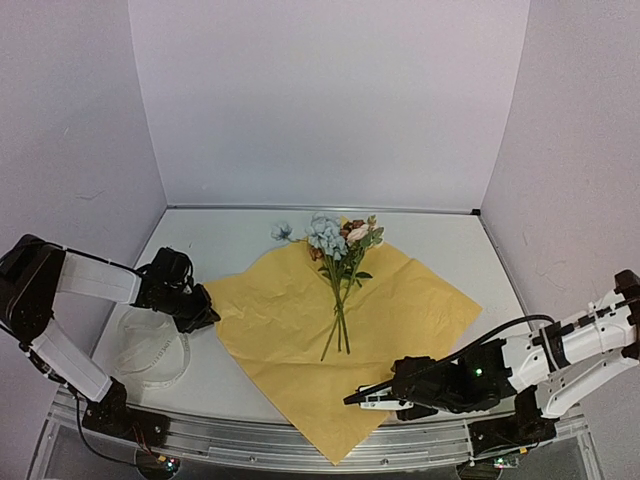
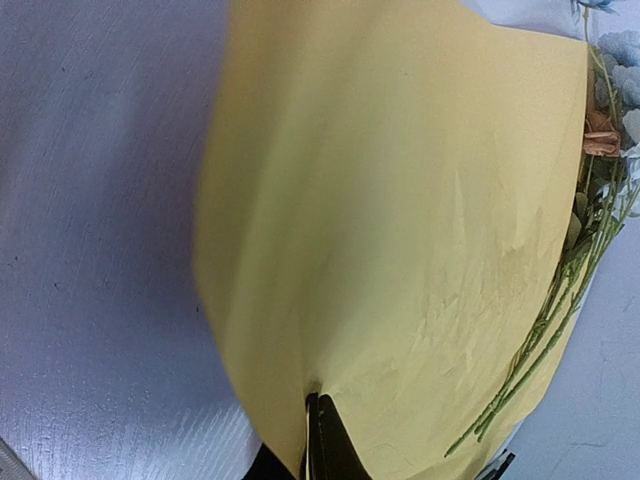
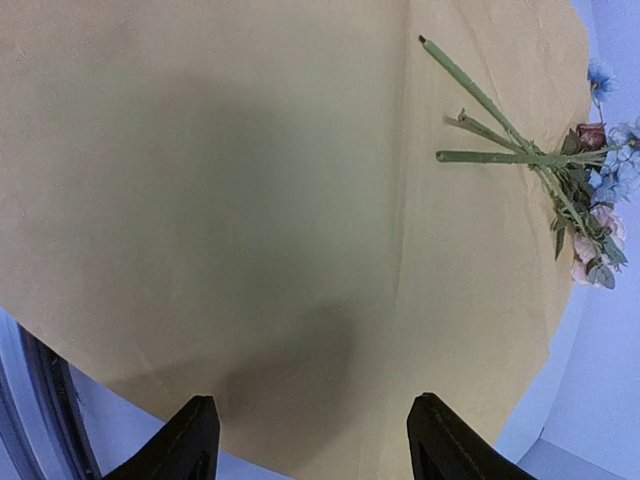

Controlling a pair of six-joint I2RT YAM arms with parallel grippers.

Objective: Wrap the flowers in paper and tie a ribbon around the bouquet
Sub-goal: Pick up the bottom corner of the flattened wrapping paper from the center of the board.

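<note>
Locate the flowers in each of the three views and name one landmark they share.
Top external: flowers at centre, lying on the paper, blooms toward the far wall.
Left wrist: flowers along the right edge, blooms at the top.
Right wrist: flowers at upper right, stems pointing left, blooms at the right edge.
Shared landmark: the yellow paper under them, in all three views.

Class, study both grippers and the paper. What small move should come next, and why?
Probably the left gripper should lift its pinched corner and carry it over the flowers. It is shut on the paper at its left corner, the flowers lie along the sheet's middle, unwrapped, and the right gripper hangs open at the near edge, holding nothing.
</note>
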